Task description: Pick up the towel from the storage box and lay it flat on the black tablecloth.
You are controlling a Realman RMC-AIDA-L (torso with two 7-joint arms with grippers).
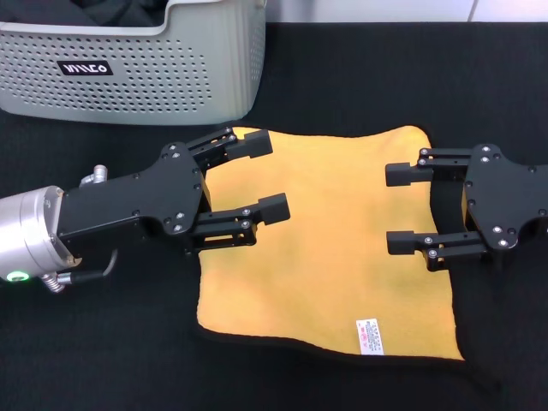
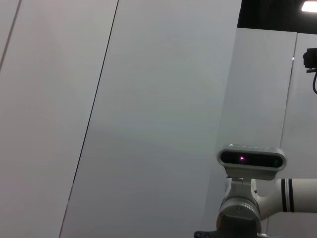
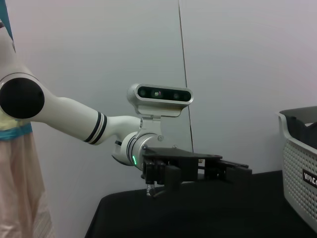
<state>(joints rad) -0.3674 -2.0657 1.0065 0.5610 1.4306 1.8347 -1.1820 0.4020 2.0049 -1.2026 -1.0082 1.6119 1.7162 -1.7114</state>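
Note:
The yellow-orange towel lies spread out on the black tablecloth, its white label near the front edge. My left gripper is open and empty over the towel's left part. My right gripper is open and empty over the towel's right edge. The two face each other across the towel. The grey storage box stands at the back left, with dark cloth inside. The right wrist view shows the left gripper, the box and the tablecloth.
The towel's front and right edges are slightly wavy. The left wrist view shows a pale wall and part of the right arm with its wrist camera. The tablecloth reaches every edge of the head view but the top.

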